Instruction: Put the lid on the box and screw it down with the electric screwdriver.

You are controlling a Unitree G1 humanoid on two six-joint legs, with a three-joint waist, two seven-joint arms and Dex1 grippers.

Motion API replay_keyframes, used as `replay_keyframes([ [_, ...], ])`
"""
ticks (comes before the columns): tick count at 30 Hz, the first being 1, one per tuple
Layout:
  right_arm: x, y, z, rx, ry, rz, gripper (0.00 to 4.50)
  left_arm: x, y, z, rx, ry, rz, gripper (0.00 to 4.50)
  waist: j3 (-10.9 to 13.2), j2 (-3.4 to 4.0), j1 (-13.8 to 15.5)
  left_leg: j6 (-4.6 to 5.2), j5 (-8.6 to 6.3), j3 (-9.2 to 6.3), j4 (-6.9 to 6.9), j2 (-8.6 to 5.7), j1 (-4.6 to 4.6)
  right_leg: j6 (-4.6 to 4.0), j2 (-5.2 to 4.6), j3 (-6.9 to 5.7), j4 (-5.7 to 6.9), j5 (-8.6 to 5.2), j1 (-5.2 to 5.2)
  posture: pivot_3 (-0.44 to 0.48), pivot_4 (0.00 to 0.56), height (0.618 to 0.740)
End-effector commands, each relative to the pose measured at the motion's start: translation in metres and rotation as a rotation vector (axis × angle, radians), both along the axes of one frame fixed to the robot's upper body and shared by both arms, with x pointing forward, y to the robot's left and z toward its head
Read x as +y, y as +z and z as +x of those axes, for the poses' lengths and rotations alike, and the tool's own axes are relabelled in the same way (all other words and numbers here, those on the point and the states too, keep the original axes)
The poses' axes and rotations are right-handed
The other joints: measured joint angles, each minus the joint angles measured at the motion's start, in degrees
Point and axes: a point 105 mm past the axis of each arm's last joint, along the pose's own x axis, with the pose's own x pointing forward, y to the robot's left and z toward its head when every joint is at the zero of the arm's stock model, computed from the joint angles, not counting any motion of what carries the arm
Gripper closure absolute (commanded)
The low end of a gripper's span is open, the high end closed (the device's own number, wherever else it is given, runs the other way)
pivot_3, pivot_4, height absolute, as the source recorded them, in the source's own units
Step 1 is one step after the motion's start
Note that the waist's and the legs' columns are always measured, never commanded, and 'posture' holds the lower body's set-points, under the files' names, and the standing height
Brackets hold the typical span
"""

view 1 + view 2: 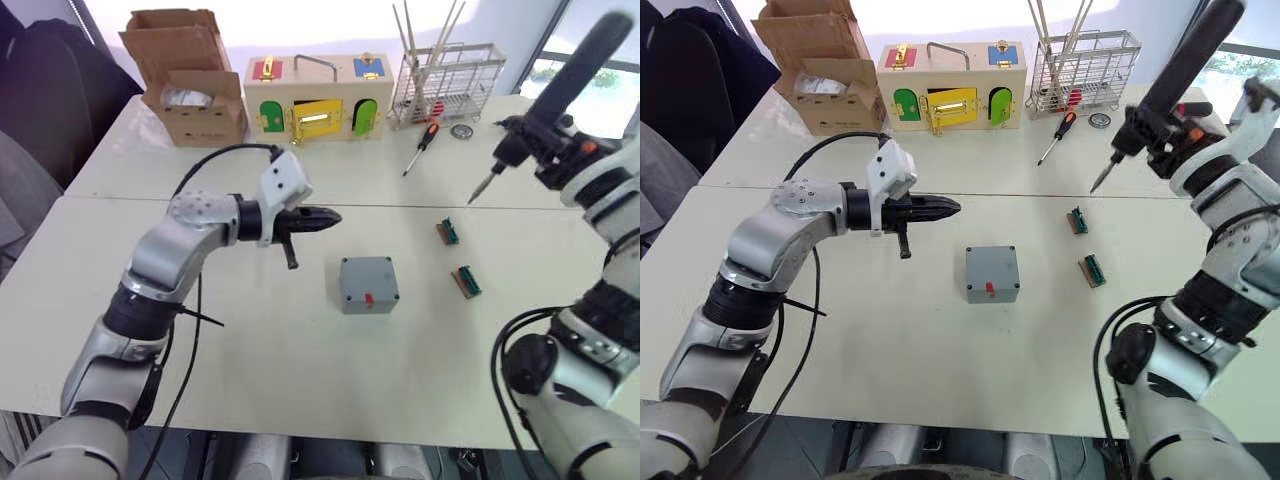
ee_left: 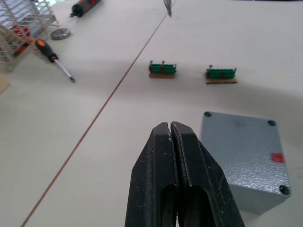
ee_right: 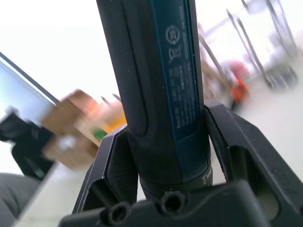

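- The lid [image 2: 246, 144] is seen already seated on the box [image 1: 369, 285], flush all round, with dark screw heads at its corners in the left wrist view; whether they are driven home cannot be told.
- The box rests on the counter [image 1: 300, 370], near its middle, with its red mark facing the robot.
- The left end effector [image 1: 325, 217] is held above the counter just beside the box, apart from it, its fingers pressed together and empty.
- The electric screwdriver [image 1: 1170, 85] is gripped in the right end effector [image 3: 165, 156], raised well apart from the box, its bit tilted down toward the counter.
- The placing of the lid is judged done; the bit has yet to be brought onto the corner screws.
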Motion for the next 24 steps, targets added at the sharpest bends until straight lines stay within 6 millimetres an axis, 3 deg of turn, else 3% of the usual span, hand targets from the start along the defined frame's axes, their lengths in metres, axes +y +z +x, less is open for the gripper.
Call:
replay_keyframes([
  [1,0.029,0.008,-0.018,-0.142,0.034,0.0,2.59,-0.005,0.011,-0.013,0.046,-0.083,-0.042,4.5,0.0,-0.01,-0.38,0.0,0.0,-0.01,0.0,0.01,0.0,0.0,0.01,0.0,0.0,0.0,0.01,0.0,0.15,0.735],
  [4,0.049,-0.01,-0.017,-0.142,0.074,0.003,2.59,-0.012,-0.009,-0.026,0.069,-0.148,0.033,4.5,-0.01,0.01,-1.38,-0.06,0.05,0.01,0.04,0.01,0.08,0.0,0.02,0.01,0.01,0.0,0.09,0.0,0.15,0.735],
  [13,0.098,-0.03,-0.026,-0.126,0.331,-0.092,2.59,-0.027,-0.053,-0.015,0.04,-0.099,0.158,4.5,-0.01,0.02,-1.45,-0.05,0.04,0.01,-0.03,0.0,0.14,0.0,0.07,0.02,0.06,0.0,0.07,0.0,0.15,0.735],
  [18,0.111,-0.042,-0.031,-0.092,0.403,-0.12,2.59,-0.023,-0.069,-0.011,0.036,-0.085,0.191,4.5,-0.01,0.01,-1.25,-0.04,0.04,-0.01,-0.01,0.02,0.13,0.0,0.07,0.02,0.01,0.0,0.11,0.0,0.15,0.735],
  [24,0.108,-0.05,-0.031,-0.061,0.411,-0.128,2.59,-0.021,-0.077,-0.016,0.047,-0.105,0.214,4.5,-0.01,0.0,-1.22,-0.04,0.04,-0.03,0.0,0.03,0.16,0.0,0.07,0.02,-0.02,0.0,0.17,0.0,0.15,0.735],
])
